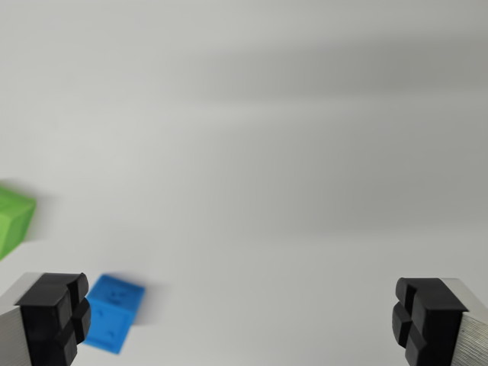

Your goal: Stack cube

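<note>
Blue cube (113, 313) lies at seven o'clock, beside one pad; green cube (14, 219) at nine. Gripper (242, 320) gapes wide, empty: centre it over blue before descending.

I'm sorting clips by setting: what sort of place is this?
Probably a lab-style robot test bench, though little shows. A plain white tabletop holds only a blue cube and a green cube, with the open gripper and its black fingers above.
</note>
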